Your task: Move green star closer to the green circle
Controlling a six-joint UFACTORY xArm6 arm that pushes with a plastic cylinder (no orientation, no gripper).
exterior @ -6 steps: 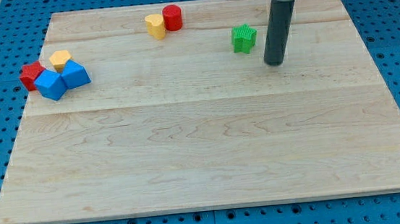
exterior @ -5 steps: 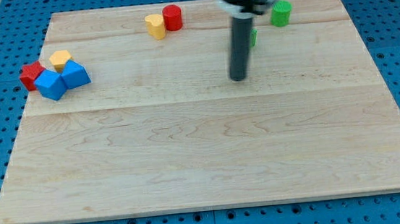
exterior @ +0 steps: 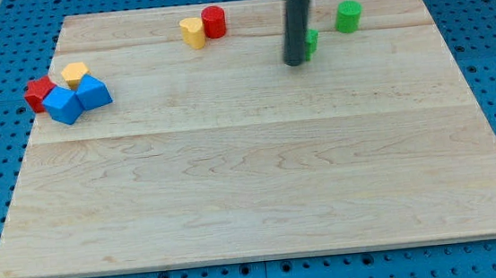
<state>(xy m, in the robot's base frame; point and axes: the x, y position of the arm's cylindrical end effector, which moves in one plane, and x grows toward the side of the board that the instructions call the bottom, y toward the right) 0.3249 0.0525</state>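
The green star [exterior: 312, 43] lies near the view's top, right of centre, mostly hidden behind my rod; only its right edge shows. The green circle [exterior: 349, 16] stands up and to the right of it, a short gap away. My tip [exterior: 294, 63] rests on the board at the star's left side, touching or nearly touching it. The rod rises straight up and out of the view's top.
A yellow heart [exterior: 192, 32] and a red cylinder [exterior: 213, 22] sit together at the top centre-left. At the left edge a red block [exterior: 39, 92], a yellow block [exterior: 75, 75] and two blue blocks [exterior: 63, 106] [exterior: 93, 91] are clustered.
My tip swung from the star's right side round below it to its left side, then moved up against the star. The green circle came back into view.
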